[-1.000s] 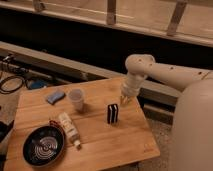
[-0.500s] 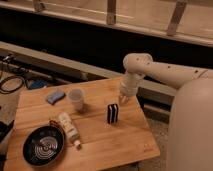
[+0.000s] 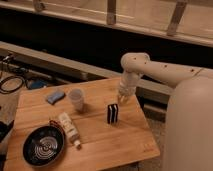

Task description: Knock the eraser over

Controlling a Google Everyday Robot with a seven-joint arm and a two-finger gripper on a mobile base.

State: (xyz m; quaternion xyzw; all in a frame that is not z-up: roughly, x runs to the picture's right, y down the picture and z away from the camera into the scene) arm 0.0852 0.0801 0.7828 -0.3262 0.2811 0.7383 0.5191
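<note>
The eraser (image 3: 112, 113), a small black block with white stripes, stands upright on the wooden table (image 3: 125, 140), right of centre. My gripper (image 3: 122, 97) hangs from the white arm just behind and to the right of the eraser, a short gap away, over the table. A clear plastic cup (image 3: 76, 99) stands to the left of the eraser.
A flat blue pad (image 3: 55, 96) lies at the back left. A black round dish (image 3: 43, 146) sits at the front left, with a white bottle (image 3: 68, 129) lying beside it. The table's right edge is close to the eraser. Cables lie on the floor at left.
The gripper has moved very slightly left. The eraser stands as before.
</note>
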